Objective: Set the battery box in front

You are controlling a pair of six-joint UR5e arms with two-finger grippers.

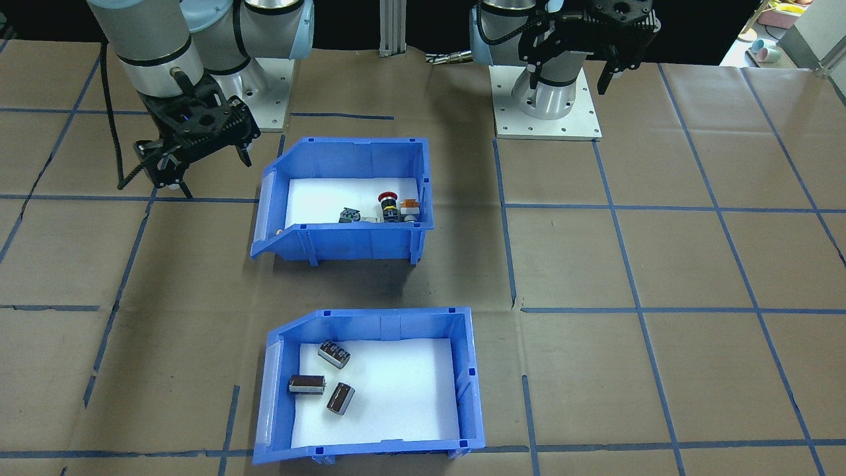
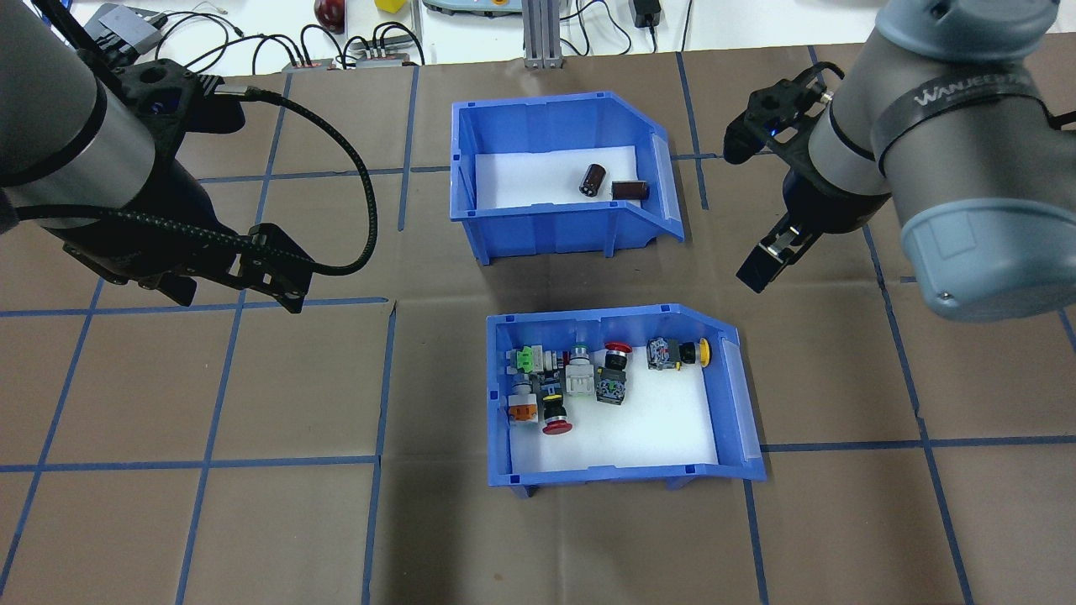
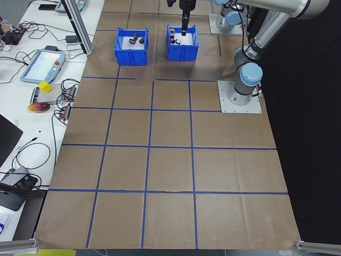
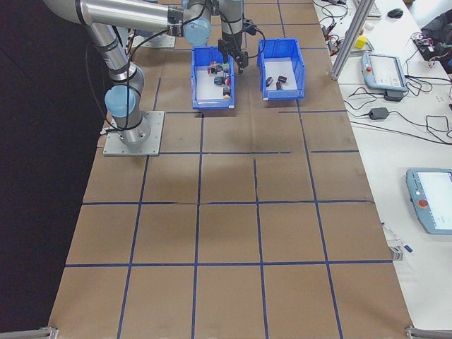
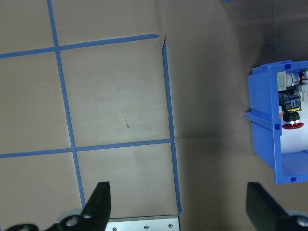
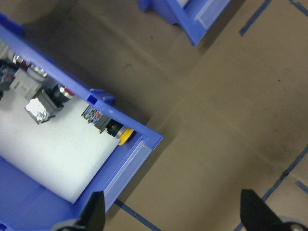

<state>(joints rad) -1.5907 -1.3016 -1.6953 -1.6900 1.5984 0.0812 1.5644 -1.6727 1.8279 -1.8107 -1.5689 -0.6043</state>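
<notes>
Front-facing view: two blue bins sit on the brown worktop [image 1: 661, 264]. The battery box [image 1: 370, 387] lies nearest this camera, far from the robot's base, with three dark cylinders [image 1: 321, 385] loose on its white foam. The button bin [image 1: 344, 198] is behind it, closer to the base; its near wall hides most of its contents. The right pincer [image 1: 198, 162] hangs over bare worktop beside the button bin, its fingers apart and holding nothing. The left pincer [image 1: 615, 66] is at the top edge, partly cut off.

Overhead view: the battery box [image 2: 555, 176] is on the far side, and only two cylinders show; its near wall hides the rest. The button bin [image 2: 622, 403] shows about seven switches and push-buttons. The left pincer [image 2: 269, 281] and the right pincer [image 2: 769, 260] both hover clear of the bins.

Left side view: both bins are small and far off, and the pincers are too small to judge.

Right side view: the same, with the contents only as specks.

Left wrist view: two finger tips [image 5: 98, 207] stand wide apart over taped worktop, empty, the button bin cut off at the right edge.

Right wrist view: finger tips [image 6: 94, 214] are spread wide and empty above the button bin's sloped front; a corner of the battery box [image 6: 192, 14] shows at the top.
</notes>
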